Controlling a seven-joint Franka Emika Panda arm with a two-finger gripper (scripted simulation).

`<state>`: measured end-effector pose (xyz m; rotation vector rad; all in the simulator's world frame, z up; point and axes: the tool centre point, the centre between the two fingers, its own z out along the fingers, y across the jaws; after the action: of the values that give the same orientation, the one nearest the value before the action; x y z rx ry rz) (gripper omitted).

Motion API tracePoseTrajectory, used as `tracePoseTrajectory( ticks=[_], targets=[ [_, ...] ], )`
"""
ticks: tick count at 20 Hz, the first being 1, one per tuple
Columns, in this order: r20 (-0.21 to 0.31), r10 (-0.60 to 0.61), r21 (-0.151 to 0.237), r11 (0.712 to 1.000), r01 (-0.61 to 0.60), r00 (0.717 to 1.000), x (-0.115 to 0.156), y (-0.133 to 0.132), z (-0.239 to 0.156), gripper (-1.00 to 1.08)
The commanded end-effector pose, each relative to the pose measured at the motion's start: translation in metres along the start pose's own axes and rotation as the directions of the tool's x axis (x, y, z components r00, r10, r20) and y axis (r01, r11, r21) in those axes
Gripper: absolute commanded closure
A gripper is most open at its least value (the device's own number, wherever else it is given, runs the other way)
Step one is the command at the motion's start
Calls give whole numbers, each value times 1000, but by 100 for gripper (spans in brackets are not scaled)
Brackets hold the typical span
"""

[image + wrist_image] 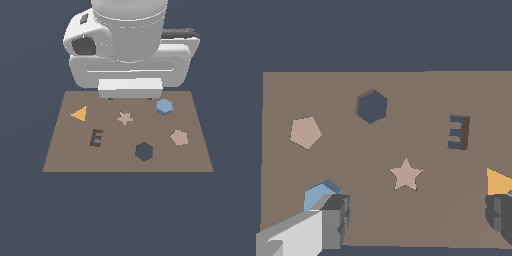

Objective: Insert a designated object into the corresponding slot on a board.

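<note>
- The light-blue hexagonal block (164, 106) sits on the brown board (65, 155) in the upper right of the exterior view, just below my white arm body (130, 50).
- It lies flat, one hexagonal face up. It has no real long axis, being about as wide one way as the other; in the exterior view its corners point to the picture's top and bottom.
- In the wrist view the block (320, 192) shows in the lower left of the frame, partly hidden behind one of my fingers (336, 220).
- My gripper (418, 215) is spread wide, with nothing between the fingers; the second finger (501, 215) stands at the lower right edge of the wrist frame, well apart from the first.
- The dark hexagon-shaped slot (144, 151) lies lower centre on the board in the exterior view, apart from the block.
- A tan pentagon (179, 137) lies between block and slot, off to the right.
- A tan star (124, 118) is left of the block, near the board's middle.
- The dark E-shaped cut-out (96, 137) and orange triangle (79, 113) occupy the board's left part.
</note>
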<state>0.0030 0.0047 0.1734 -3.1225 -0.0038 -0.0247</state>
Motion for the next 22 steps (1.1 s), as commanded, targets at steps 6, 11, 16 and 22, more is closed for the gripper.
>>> tracePoseTrajectory(
  ticks=[6,11,16,22],
  targets=[
    [1,3,-1,1000,-3,1000,-4,-6,6,-92],
    [3,12,-4,1000,-12,1000,-16,-23,24,-92],
    [7,27,-8,1000,-27,1000,-35,-54,56,-92],
    [11,47,-15,999,-47,999,-58,-91,95,-92]
  ],
)
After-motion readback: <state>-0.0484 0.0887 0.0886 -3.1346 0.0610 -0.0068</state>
